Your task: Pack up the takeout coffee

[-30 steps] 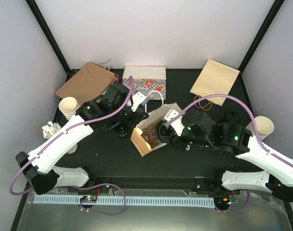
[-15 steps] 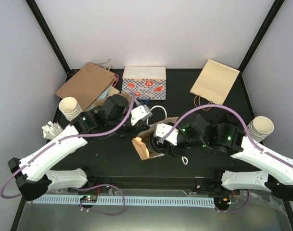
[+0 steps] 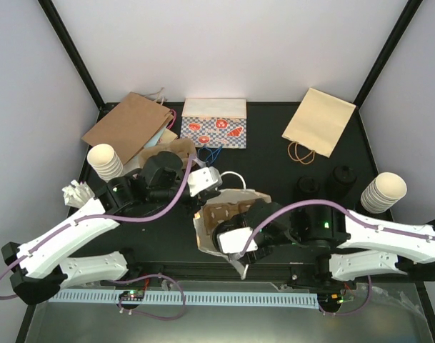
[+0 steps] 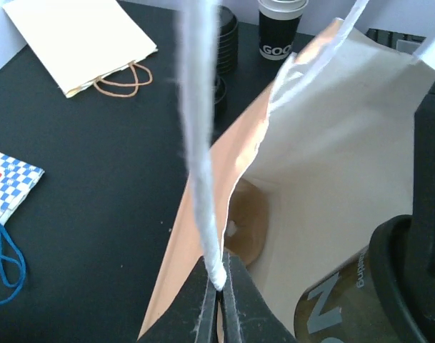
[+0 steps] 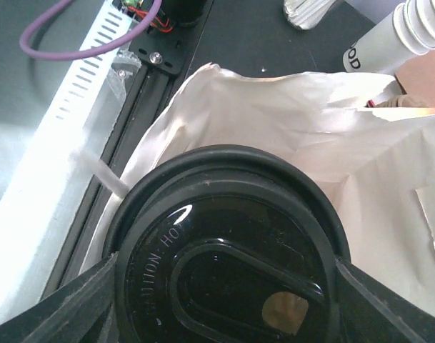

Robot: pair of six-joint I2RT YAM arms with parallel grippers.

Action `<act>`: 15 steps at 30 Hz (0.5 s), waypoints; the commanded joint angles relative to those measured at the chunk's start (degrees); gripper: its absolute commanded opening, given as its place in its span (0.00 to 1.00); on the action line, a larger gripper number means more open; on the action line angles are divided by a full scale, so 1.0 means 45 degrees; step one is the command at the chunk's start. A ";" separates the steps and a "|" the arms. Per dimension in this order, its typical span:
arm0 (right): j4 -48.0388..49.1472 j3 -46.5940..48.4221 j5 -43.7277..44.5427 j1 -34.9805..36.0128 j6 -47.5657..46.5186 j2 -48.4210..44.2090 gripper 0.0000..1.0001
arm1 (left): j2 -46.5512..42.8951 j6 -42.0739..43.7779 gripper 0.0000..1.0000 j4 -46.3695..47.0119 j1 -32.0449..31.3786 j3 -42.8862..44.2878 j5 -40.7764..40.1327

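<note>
**Surface and room.** The black table (image 3: 274, 153) is enclosed by pale walls (image 3: 238, 50) and black corner posts (image 3: 74, 53). 3 bags lie flat along the far edge: a brown paper bag (image 3: 128, 125), a checked bag (image 3: 213, 121) and a tan bag (image 3: 318, 121). 1 stack of white paper cups (image 3: 103, 161) stands at my left and a second stack (image 3: 385, 189) at my right. Near the second stack are a dark cup (image 3: 343, 177) and a lower dark stack (image 3: 306, 187). An open paper bag (image 4: 331, 143) stands at the centre.

**Position.** My left gripper (image 4: 217, 286) is pressed together, pinching the bag's white handle (image 4: 199, 143), and the cord arches in a loose curve. My right gripper (image 5: 231, 307) is in the bag's mouth. Its fingers (image 5: 88, 307) are clamped against opposite sides of the takeout coffee (image 5: 224, 236), which sits squarely between them with bag wall all round it. I cannot tell whether its base touches the bottom. A brown cardboard piece (image 4: 249, 229) lies deep in the bag, beside the cup.

**Appearance.** The cup has a glossy black round lid with raised lettering, an oval recess and 1 small sip hole. The left wrist view shows its side as dark, with pale lettering.
</note>
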 commanded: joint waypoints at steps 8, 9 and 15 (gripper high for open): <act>0.0259 -0.0803 0.4000 0.1736 -0.0398 0.0091 0.52 | -0.1086 0.0087 0.02 0.1114 -0.1891 -0.0922 -0.1082; 0.0147 -0.0868 0.4198 0.1933 -0.0322 0.0119 0.52 | -0.1123 -0.0068 0.02 0.1123 -0.2090 -0.0923 -0.1294; 0.0423 -0.1988 0.5650 0.3757 0.0760 0.0389 0.52 | -0.1194 -0.0875 0.01 0.1290 -0.3256 -0.0979 -0.2829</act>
